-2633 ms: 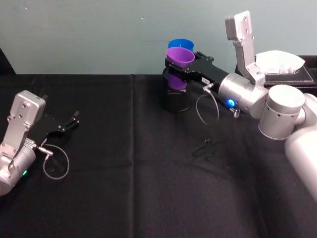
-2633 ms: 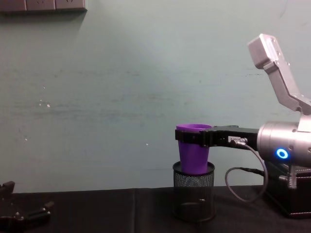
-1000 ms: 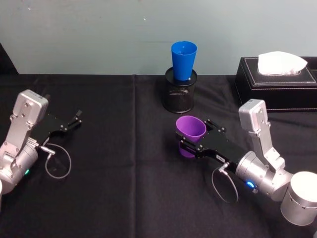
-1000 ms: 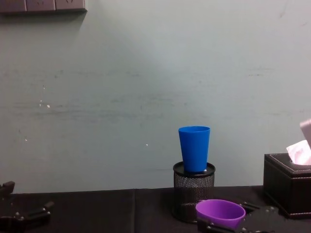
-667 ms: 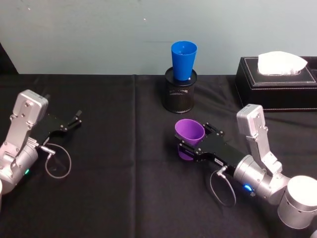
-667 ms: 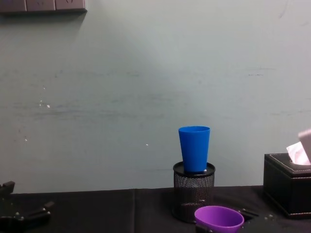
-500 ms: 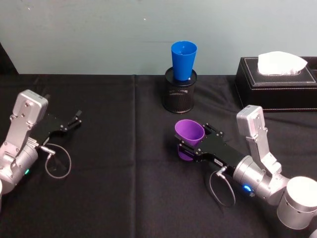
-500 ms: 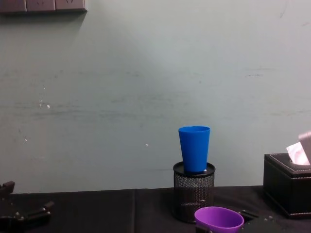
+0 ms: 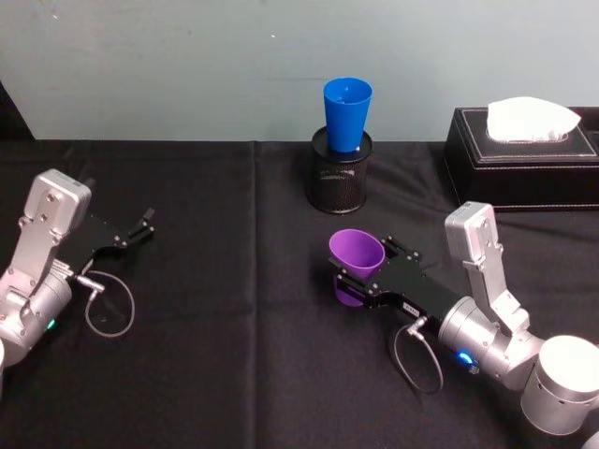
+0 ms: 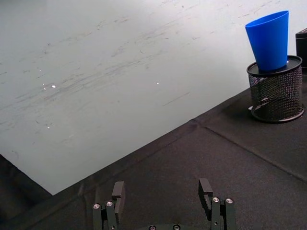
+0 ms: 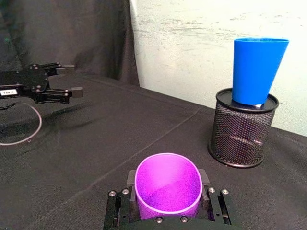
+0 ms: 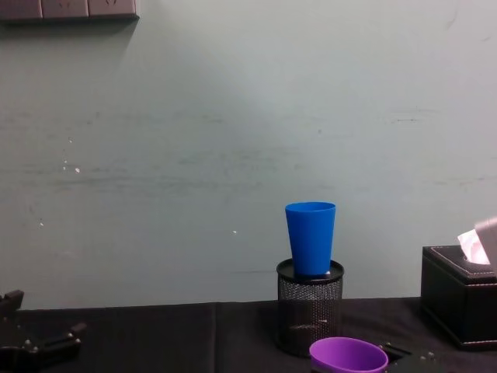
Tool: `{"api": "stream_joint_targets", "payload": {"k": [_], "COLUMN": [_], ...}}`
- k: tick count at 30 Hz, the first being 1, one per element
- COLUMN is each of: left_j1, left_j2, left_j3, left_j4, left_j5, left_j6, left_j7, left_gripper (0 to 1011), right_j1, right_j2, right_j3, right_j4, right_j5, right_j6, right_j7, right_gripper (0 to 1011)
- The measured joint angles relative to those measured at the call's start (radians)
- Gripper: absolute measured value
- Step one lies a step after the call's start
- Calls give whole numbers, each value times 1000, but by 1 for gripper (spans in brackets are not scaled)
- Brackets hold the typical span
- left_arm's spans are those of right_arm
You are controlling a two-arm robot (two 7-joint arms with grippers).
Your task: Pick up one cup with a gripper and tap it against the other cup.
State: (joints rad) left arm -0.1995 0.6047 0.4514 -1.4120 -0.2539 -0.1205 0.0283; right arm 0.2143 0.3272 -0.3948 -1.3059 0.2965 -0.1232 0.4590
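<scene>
You're holding the purple cup (image 9: 356, 254) in the right gripper (image 9: 367, 277), mid-table; blue cup (image 9: 347, 113) tap is already done. Left gripper (image 9: 138, 230) is idling open nr the left edge.

The right gripper (image 9: 354, 278) is reaching in from the robot's right, low over the table (image 9: 234, 355), in front of the mesh holder (image 9: 339, 183). Its fingers (image 11: 207, 194) are clamping the purple cup (image 9: 356, 263) from both sides. The left gripper (image 9: 142, 226) is resting well to the left of the holder, its fingers (image 10: 118, 192) spread apart and holding nothing.
</scene>
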Motion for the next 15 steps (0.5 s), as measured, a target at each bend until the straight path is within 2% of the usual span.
{"api": "stream_joint_targets", "payload": {"k": [3, 6, 11, 15], "left_j1": [0, 0, 0, 0], "left_j2": [0, 0, 0, 0], "left_j3": [0, 0, 0, 0], "left_j4": [0, 0, 0, 0], "left_j5": [0, 0, 0, 0], "left_j6": [0, 0, 0, 0], "left_j7": [0, 0, 0, 0], "left_gripper": [1005, 1005, 1005, 1005], "right_j1": [0, 0, 0, 0], "right_j2": [0, 0, 1, 1], "right_j3": [0, 0, 0, 0], "right_j4": [-1, -1, -2, -3], "right_j5": [0, 0, 1, 1], "right_j6": [0, 0, 0, 1], "right_j7": [0, 0, 0, -1], "right_gripper": [733, 790, 943, 1002]}}
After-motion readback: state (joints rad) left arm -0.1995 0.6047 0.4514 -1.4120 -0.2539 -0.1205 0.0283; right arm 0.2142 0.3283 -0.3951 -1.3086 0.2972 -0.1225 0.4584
